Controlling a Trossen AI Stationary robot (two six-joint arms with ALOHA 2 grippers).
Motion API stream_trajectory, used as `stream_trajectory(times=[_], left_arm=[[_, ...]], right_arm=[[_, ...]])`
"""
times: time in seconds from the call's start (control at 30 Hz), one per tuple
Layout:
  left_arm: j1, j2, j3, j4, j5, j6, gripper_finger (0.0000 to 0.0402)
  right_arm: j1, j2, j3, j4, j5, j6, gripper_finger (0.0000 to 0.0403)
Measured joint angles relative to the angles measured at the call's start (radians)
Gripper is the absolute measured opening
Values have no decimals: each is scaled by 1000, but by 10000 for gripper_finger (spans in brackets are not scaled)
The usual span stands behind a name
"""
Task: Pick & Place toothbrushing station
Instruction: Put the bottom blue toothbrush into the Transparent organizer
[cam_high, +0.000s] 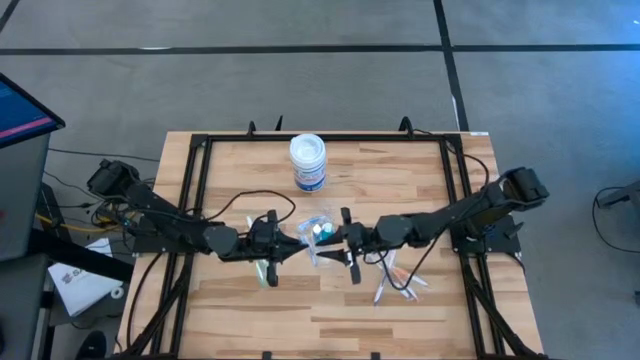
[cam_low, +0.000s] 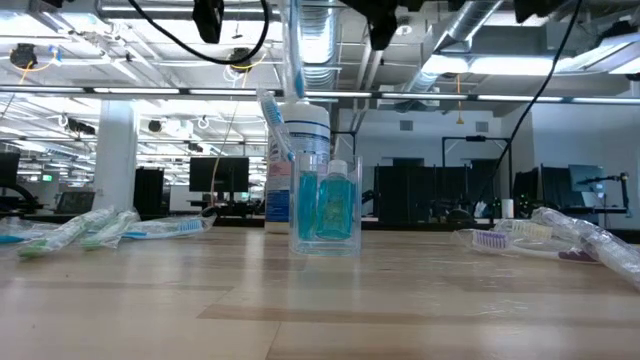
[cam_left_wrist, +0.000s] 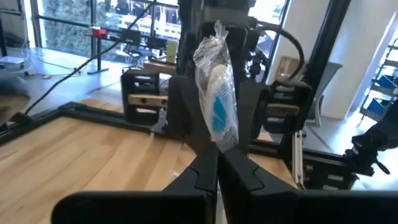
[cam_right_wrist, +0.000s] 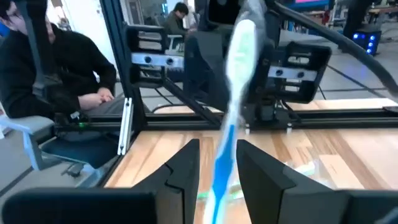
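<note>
A small clear cup (cam_high: 318, 230) stands at the table's middle; the low view (cam_low: 325, 210) shows a tiny blue white-capped tube (cam_low: 335, 205) and a leaning toothbrush (cam_low: 272, 115) in it. My left gripper (cam_high: 296, 243) is just left of the cup, shut on a wrapped blue-and-white toothbrush (cam_left_wrist: 217, 99). My right gripper (cam_high: 328, 238) is just right of the cup, with a blue-handled, white-headed toothbrush (cam_right_wrist: 231, 93) between its fingers (cam_right_wrist: 186, 165). More toothbrushes lie flat on the table, left (cam_high: 265, 270) and right (cam_high: 395, 285) of the cup. My left gripper (cam_left_wrist: 217, 163) pinches the wrapped toothbrush between its two shut fingers, at a spot below the head (cam_left_wrist: 219, 144). The fingers come about level from the table's left. The brush stands upright, head and wrapper end above the fingers; its lower part is hidden by the fingers. My right gripper (cam_right_wrist: 217, 163) has the toothbrush's blue handle (cam_right_wrist: 219, 171) between its two fingers, which come about level from the table's right and lie across the brush. The white head rises above the fingers. The lower end runs out of the picture.
A larger white round jar (cam_high: 308, 162) with a blue label stands on the table behind the cup. A black frame (cam_high: 200, 150) runs round the table's edge. People sit beyond the table in the right wrist view (cam_right_wrist: 68, 62).
</note>
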Motion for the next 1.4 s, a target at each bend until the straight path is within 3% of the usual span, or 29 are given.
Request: stream_trajectory(times=[1.4], left_arm=[[1, 0, 0, 11, 4, 21, 1]], right_arm=[[-12, 48, 14, 67, 4, 4, 98]])
